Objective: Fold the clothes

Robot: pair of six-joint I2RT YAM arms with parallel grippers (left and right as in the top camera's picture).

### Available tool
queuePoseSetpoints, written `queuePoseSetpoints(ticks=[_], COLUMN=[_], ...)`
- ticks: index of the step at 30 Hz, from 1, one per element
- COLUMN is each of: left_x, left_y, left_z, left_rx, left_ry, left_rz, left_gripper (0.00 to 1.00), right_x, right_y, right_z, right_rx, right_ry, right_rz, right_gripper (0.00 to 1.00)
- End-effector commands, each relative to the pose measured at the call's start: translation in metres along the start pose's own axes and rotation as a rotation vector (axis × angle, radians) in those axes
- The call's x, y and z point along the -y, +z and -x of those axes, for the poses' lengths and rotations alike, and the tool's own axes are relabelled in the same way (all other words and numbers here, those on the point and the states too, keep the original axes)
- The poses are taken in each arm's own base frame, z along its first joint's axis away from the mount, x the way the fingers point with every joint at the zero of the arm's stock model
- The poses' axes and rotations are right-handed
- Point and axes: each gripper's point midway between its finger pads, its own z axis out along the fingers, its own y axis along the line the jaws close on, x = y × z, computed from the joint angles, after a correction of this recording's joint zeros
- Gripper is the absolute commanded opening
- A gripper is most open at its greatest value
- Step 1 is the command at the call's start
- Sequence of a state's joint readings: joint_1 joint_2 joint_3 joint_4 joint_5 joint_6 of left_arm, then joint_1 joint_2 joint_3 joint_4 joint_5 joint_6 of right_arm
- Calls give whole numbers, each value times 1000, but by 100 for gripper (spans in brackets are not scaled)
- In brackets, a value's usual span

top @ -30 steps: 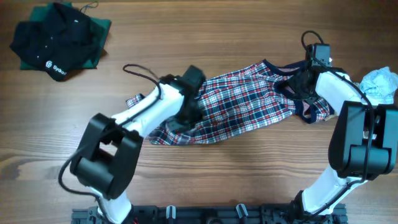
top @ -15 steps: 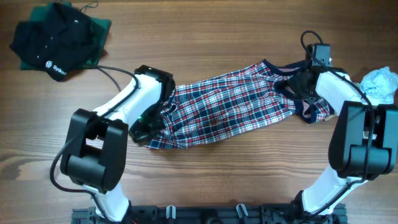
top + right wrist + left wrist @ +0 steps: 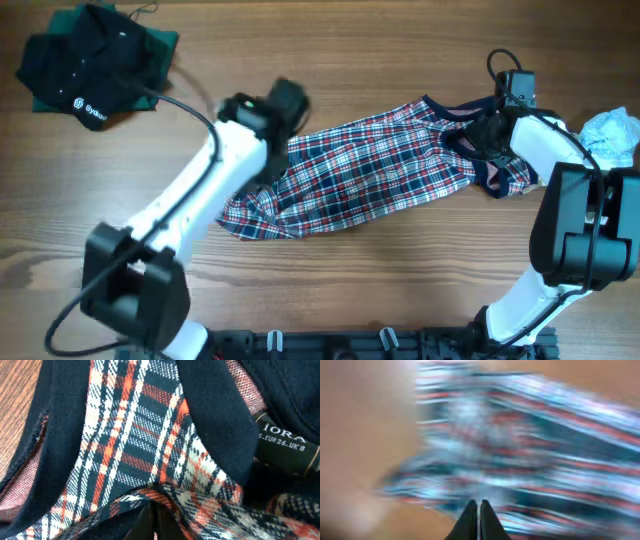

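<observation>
At the far left of the wooden table point(image 3: 330, 290), near the top corner, one black garment with white lettering point(image 3: 85, 65) lies heaped on one green cloth point(image 3: 163, 45), well apart from everything else. Two arms reach in from the near edge. The left gripper point(image 3: 479, 519) hangs above the left end of the single plaid garment point(image 3: 370, 175), its fingers pressed together with nothing between them; its wrist view is smeared with blur, so only stripes of red, navy and white show. The garment lies stretched across the middle of the table, left end rumpled, and the left arm covers part of its upper left edge. At its right end the right gripper point(image 3: 152, 517) is closed, tips against a plaid fold among navy trim point(image 3: 210, 410), beside one black size label point(image 3: 287, 442); whether cloth is pinched cannot be told. One pale blue crumpled cloth point(image 3: 612, 135) sits at the right edge, cut off
</observation>
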State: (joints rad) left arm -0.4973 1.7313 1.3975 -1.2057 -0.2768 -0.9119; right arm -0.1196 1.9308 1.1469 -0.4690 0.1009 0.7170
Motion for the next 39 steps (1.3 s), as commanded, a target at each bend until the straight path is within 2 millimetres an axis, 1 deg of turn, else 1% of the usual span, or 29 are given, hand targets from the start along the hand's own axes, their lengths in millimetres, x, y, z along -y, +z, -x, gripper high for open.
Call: queuePoseSetpoints(ticks=[1, 2, 3, 4, 5, 6, 9, 11, 12, 14, 18, 20, 22, 26, 29, 32, 36, 39], left_x=[76, 87, 97, 101, 103, 103, 95, 89, 83, 73, 55, 38, 31, 21, 5, -18, -51, -77], left_y=[-19, -17, -11, -3, 12, 18, 47, 63, 75, 89, 93, 94, 98, 109, 115, 119, 112, 101], left_z=[-30, -33, -37, -39, -41, -41, -35, -36, -37, -39, -36, -34, -32, -36, -40, -46, -50, -57], left_rx=[-15, -8, -7, -13, -31, -39, -72, -106, -130, -167, -203, -214, -213, -230, -261, -313, -384, -464], left_ry=[211, 222, 238, 244, 247, 246, 227, 218, 213, 204, 183, 177, 168, 157, 141, 124, 108, 98], left_rz=[-272, -293, -297, -289, -260, -247, -176, -138, -104, -53, -4, 57, 75, 93, 129, 185, 289, 371], left_gripper=[4, 4, 4, 4, 4, 4, 4, 4, 4, 4, 4, 4, 4, 4, 4, 4, 4, 4], right_x=[19, 19, 19, 19, 19, 19, 19, 19, 17, 16, 16, 16, 16, 17, 17, 17, 16, 17], right_y=[30, 30, 30, 30, 30, 30, 30, 30, 30, 30, 30, 30, 30, 30, 30, 29, 29, 30], right_z=[-39, -39, -39, -39, -39, -40, -40, -41, -42, -43, -43, -43, -43, -43, -44, -44, -44, -42], right_rx=[-128, -129, -130, -130, -133, -133, -138, -140, -145, -152, -152, -152, -151, -154, -155, -156, -154, -150], right_ry=[-18, -20, -28, -43, -54, -59, -69, -69, -69, -69, -69, -68, -68, -69, -70, -93, -94, -88], right_rz=[-45, -45, -44, -42, -41, -40, -38, -35, -29, -22, -22, -21, -21, -23, -24, -23, -20, -20], right_gripper=[5, 5, 5, 5, 5, 5, 4, 4, 4, 4, 4, 4, 5, 4, 4, 4, 4, 4])
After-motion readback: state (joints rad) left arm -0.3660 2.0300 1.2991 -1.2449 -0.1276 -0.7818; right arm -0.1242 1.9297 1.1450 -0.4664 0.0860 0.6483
